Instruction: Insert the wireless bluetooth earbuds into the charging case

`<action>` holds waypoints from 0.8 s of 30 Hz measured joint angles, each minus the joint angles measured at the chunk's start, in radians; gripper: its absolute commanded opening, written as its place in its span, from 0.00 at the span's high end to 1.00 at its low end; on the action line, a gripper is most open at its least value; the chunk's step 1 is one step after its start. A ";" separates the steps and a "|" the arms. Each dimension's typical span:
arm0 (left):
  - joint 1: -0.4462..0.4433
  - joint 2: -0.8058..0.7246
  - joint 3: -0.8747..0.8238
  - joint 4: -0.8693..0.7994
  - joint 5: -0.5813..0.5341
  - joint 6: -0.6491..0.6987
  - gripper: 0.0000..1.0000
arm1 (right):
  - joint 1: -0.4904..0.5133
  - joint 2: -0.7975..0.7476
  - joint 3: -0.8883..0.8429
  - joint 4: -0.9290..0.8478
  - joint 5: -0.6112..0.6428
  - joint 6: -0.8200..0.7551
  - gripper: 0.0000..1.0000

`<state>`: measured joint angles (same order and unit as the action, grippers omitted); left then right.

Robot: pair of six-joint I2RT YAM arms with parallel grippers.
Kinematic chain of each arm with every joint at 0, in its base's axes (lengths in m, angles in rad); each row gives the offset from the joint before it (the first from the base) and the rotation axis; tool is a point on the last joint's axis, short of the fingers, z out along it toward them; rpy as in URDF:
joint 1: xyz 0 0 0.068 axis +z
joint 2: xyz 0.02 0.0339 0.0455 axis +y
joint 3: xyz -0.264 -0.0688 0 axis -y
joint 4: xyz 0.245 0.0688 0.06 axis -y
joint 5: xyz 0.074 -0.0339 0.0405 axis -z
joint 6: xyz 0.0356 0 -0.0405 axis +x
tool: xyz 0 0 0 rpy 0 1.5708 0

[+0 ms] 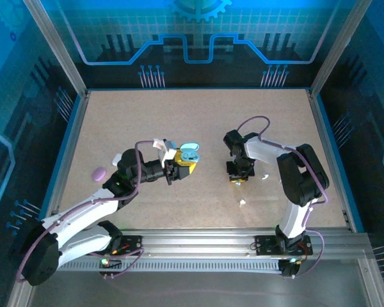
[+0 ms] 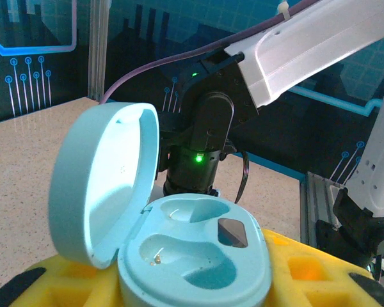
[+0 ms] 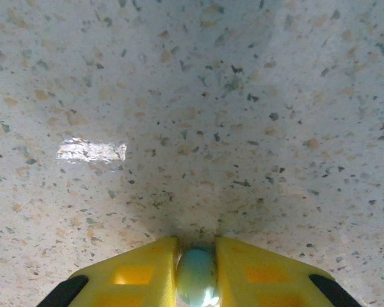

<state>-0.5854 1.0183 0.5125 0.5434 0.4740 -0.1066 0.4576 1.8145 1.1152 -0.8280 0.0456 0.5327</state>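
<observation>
Pinched between the yellow fingers (image 3: 141, 275) of the right gripper (image 1: 239, 174), all but closed on it, down at the table (image 3: 192, 96): a pale blue earbud (image 3: 197, 281); touching the surface or just above it, hard to tell. Clamped in the left gripper (image 1: 181, 165), part-closed round its base: the open case (image 2: 198, 256), lid (image 2: 102, 185) tipped back, both sockets (image 2: 179, 246) bare and facing up. Lift straight up first; carry across without slackening the pinch — too small a thing to regrip easily; turn the wrist until the bud's shape matches one socket; come down from above, clear of the lid; let go only once seated. Keep the case level and steady meanwhile — leave the white bud (image 1: 242, 203) on the table for later.
</observation>
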 measured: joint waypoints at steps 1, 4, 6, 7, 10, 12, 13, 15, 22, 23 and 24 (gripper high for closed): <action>0.000 0.000 0.000 0.000 0.000 0.000 0.64 | 0.000 0.003 0.003 -0.003 0.000 -0.001 0.75; 0.000 0.000 0.000 0.000 -0.001 0.000 0.64 | 0.000 0.008 0.009 -0.010 0.000 -0.003 0.76; 0.000 0.000 0.000 0.000 -0.005 0.000 0.64 | 0.000 0.010 0.011 -0.012 0.000 -0.003 0.78; 0.000 0.000 0.000 0.000 -0.007 0.000 0.64 | 0.000 0.010 0.011 -0.013 0.000 -0.004 0.78; 0.000 0.000 0.000 0.000 -0.007 0.000 0.64 | 0.000 0.009 0.013 -0.014 0.000 -0.007 0.79; 0.000 0.000 0.000 0.000 -0.007 0.000 0.64 | 0.000 0.006 0.013 -0.015 -0.001 -0.007 0.79; 0.000 0.000 0.000 0.000 -0.008 0.000 0.64 | 0.000 0.003 0.012 -0.014 -0.003 -0.006 0.79; 0.000 0.000 0.000 0.000 -0.011 0.000 0.64 | 0.000 -0.025 0.011 -0.010 -0.021 -0.006 0.79; 0.003 0.017 0.000 0.006 -0.050 0.000 0.64 | -0.047 -0.283 -0.006 0.098 -0.262 0.019 0.79; 0.008 0.029 0.000 0.011 -0.057 -0.003 0.64 | -0.068 -0.329 -0.023 0.140 -0.330 0.035 0.79; 0.014 0.040 0.000 0.016 -0.063 -0.009 0.64 | -0.094 -0.377 -0.041 0.187 -0.397 0.056 0.79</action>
<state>-0.5709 1.0588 0.5125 0.5594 0.4110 -0.1154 0.3634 1.4376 1.0744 -0.6415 -0.3519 0.5888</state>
